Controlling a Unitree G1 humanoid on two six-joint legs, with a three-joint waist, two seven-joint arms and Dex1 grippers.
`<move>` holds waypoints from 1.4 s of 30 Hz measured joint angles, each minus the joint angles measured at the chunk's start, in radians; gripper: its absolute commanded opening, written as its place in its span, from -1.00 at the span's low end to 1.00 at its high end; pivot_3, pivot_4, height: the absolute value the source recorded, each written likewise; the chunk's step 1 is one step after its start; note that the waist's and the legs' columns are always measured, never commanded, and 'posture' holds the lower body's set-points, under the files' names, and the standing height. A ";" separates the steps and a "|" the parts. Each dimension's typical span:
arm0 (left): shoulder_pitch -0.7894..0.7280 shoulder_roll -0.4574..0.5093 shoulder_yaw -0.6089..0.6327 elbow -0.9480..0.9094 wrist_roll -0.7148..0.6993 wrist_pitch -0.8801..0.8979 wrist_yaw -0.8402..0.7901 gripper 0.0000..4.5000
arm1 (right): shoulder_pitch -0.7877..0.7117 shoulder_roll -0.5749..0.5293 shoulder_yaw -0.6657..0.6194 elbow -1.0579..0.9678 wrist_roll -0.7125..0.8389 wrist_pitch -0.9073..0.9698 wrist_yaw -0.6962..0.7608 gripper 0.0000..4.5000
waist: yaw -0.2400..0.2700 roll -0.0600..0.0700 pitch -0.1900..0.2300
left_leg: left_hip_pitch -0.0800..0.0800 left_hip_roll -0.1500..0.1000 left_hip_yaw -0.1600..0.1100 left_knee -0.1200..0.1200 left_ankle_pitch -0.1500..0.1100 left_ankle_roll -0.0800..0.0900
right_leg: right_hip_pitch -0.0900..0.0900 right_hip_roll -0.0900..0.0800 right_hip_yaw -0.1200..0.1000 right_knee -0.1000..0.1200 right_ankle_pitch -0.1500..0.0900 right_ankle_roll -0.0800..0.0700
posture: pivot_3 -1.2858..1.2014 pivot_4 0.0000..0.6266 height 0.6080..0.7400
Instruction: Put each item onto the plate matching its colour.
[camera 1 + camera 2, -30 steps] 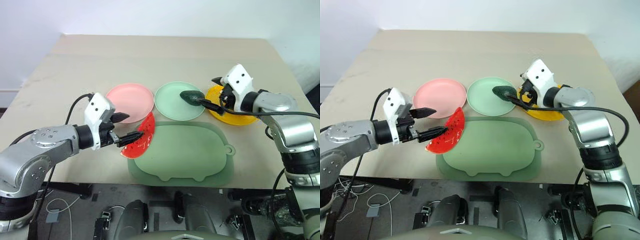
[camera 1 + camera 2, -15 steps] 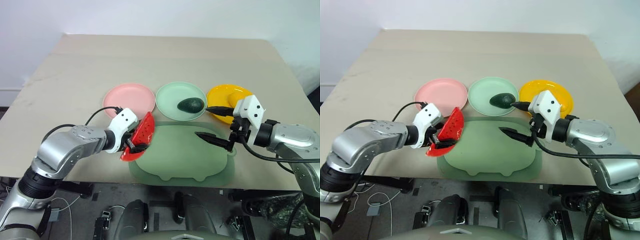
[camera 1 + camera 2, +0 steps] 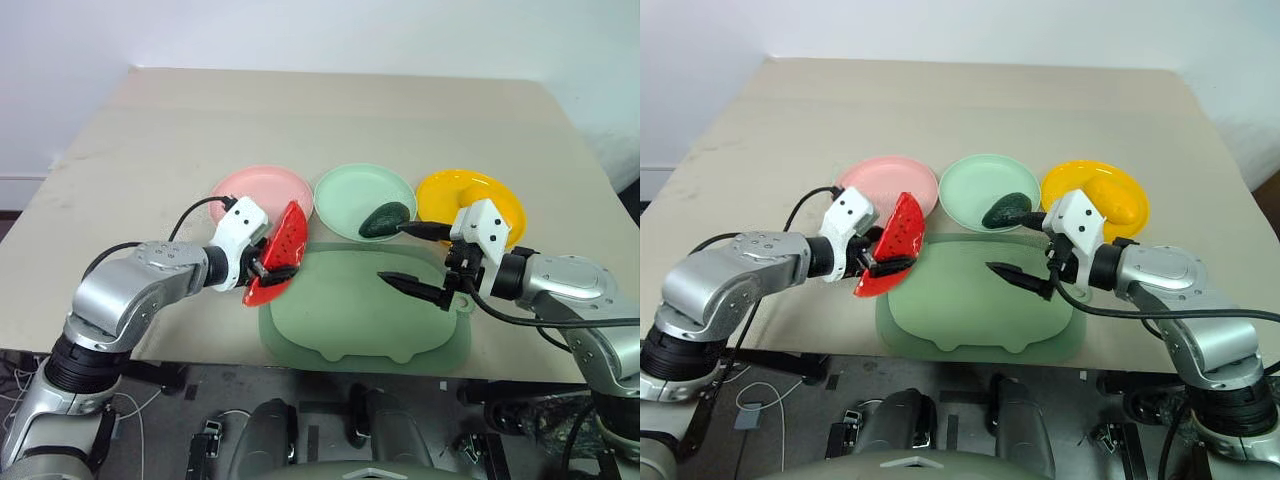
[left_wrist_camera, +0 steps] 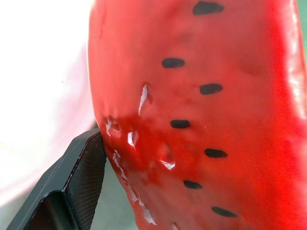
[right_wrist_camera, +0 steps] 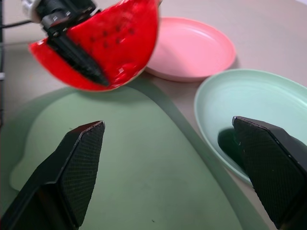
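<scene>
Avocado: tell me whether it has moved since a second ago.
Yes. The avocado now lies on the mint green plate, near its rim beside the yellow plate; before, it hung over that rim in the right gripper, now open.

Lab-like: bare table (image 3: 300, 120), plain wall (image 3: 300, 30)

Lighting's bright and even, seemingly from overhead, with soft shadows under the plates. Head views are sharp. The left wrist view is blown out white on one side, and the watermelon wedge (image 4: 201, 115) shows small glare spots – slightly soft up close.
</scene>
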 measured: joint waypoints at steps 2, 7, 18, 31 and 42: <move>-0.023 0.000 0.020 0.000 -0.005 0.003 -0.002 0.67 | -0.001 0.000 0.001 0.003 0.000 -0.001 0.006 1.00 | -0.001 0.000 0.000 | 0.000 0.000 0.000 0.000 0.000 0.000 | 0.000 0.000 0.000 0.000 0.000 0.000 | 0.03 -0.52 1.00; -0.046 0.000 0.080 0.005 -0.016 -0.009 -0.030 0.67 | -0.004 0.002 0.036 0.011 -0.014 -0.003 0.007 1.00 | -0.002 0.000 0.000 | 0.000 0.000 0.000 0.000 0.000 0.000 | 0.000 0.000 0.000 0.000 0.000 0.000 | 0.03 -0.52 1.00; -0.281 -0.047 0.012 0.493 0.239 -0.178 0.028 0.67 | -0.014 0.037 0.080 0.023 -0.045 -0.024 -0.019 1.00 | 0.002 0.000 0.000 | 0.000 -0.002 0.000 0.001 0.001 -0.001 | 0.002 0.000 -0.001 0.000 0.000 0.000 | 0.03 -0.52 1.00; -0.403 -0.135 -0.040 0.793 0.376 -0.326 -0.055 1.00 | -0.008 0.045 0.093 0.023 -0.046 -0.029 -0.048 1.00 | -0.002 -0.001 0.000 | 0.000 -0.001 0.002 0.002 0.001 -0.001 | 0.001 -0.001 -0.002 0.001 0.000 0.001 | 0.03 -0.52 1.00; -0.010 0.015 0.345 0.226 0.246 -0.380 -0.104 1.00 | -0.053 -0.003 0.001 0.203 -0.064 -0.089 -0.006 1.00 | -0.008 -0.001 0.000 | 0.001 0.002 0.002 0.001 0.003 -0.005 | 0.000 -0.002 0.000 0.001 0.000 0.001 | 0.03 -0.52 1.00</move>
